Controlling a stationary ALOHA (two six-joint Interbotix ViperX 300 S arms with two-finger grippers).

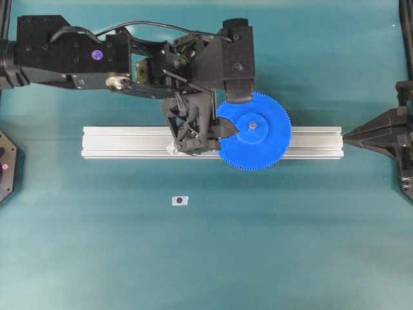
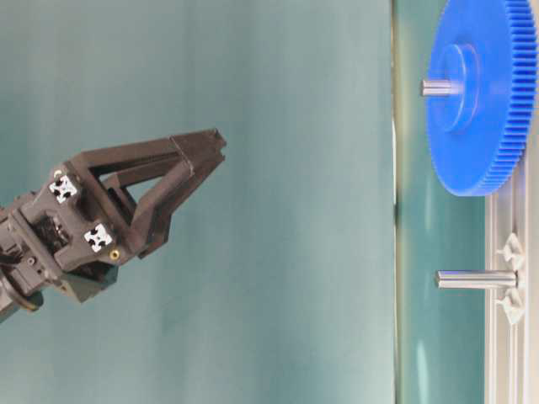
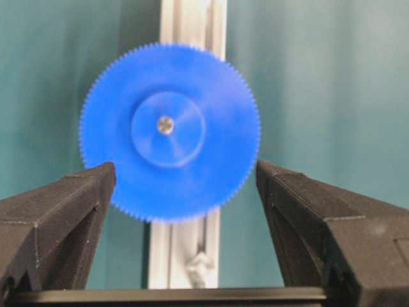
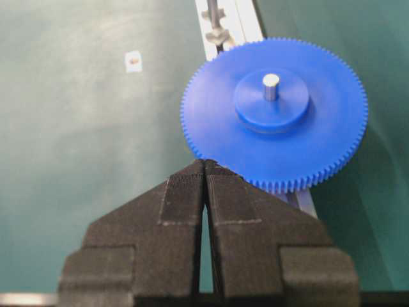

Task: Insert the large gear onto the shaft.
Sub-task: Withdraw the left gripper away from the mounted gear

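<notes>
The large blue gear (image 1: 253, 131) lies flat on the aluminium rail (image 1: 122, 142). The shaft (image 2: 436, 87) passes through its hub, and its silvery tip sticks out in the right wrist view (image 4: 271, 83). My left gripper (image 1: 233, 115) is open and empty. It hangs well above the gear's left edge, as the table-level view (image 2: 210, 145) shows. In the left wrist view the gear (image 3: 169, 131) lies beyond the spread fingers (image 3: 70, 217). My right gripper (image 1: 350, 135) is shut and empty off the rail's right end. Its tips (image 4: 204, 165) point at the gear (image 4: 275, 115).
A second bare peg (image 2: 476, 279) with clear diamond blocks stands on the rail beside the gear, beneath my left arm in the overhead view. A small white piece with a dark centre (image 1: 179, 200) lies on the teal table in front of the rail.
</notes>
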